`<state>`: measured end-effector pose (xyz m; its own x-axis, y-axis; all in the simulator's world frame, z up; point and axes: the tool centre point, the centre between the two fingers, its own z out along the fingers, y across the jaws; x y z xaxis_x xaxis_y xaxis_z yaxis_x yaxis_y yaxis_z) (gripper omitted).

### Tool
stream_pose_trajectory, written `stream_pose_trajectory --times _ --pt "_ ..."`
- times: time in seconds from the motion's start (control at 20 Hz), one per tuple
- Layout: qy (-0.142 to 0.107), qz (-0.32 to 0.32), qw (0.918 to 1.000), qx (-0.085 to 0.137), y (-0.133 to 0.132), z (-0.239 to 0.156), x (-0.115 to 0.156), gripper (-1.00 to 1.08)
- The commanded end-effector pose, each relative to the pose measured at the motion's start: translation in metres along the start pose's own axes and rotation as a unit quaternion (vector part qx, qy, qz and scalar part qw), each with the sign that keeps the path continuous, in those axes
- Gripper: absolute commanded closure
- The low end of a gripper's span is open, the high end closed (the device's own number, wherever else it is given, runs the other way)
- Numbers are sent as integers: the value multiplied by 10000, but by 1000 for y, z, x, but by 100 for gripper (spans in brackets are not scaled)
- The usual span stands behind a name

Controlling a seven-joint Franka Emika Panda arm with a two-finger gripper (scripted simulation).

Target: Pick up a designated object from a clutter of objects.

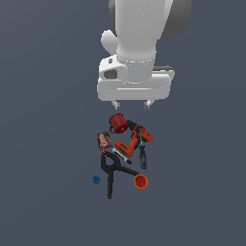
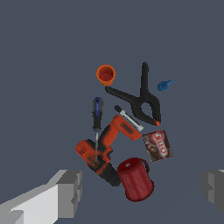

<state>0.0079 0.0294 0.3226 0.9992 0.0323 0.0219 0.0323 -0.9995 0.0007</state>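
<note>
The tiny solid-blue piece [image 1: 96,179] lies on the floor at the exterior view's left edge of the heap, beside the black clamp [image 1: 111,170]; it also shows in the wrist view [image 2: 164,85]. The heap holds a red mug [image 1: 117,123], a red-orange power drill [image 1: 133,141], an orange cup [image 1: 141,181], a small reddish box [image 1: 104,140] and a blue-handled screwdriver [image 1: 143,157]. My gripper [image 1: 131,104] hangs open and empty high above the mug, far from the blue piece. Its fingers [image 2: 70,192] frame the mug [image 2: 135,179] in the wrist view.
The heap rests on a plain dark grey floor [image 1: 48,192]. In the wrist view the clamp [image 2: 140,100] lies between the orange cup [image 2: 106,75] and the blue piece, with the drill [image 2: 107,148], screwdriver [image 2: 97,114] and box [image 2: 158,145] nearby.
</note>
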Motion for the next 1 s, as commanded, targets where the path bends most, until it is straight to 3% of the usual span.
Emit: stream_pose_trajectory --times 0.0,0.45,0.95 --pt "0 0 10000 0 0 0 0 -92" --pt "-214 -134 9996 128 -26 12 -8 -92" --pt "-200 -292 9993 128 -19 18 2 -92"
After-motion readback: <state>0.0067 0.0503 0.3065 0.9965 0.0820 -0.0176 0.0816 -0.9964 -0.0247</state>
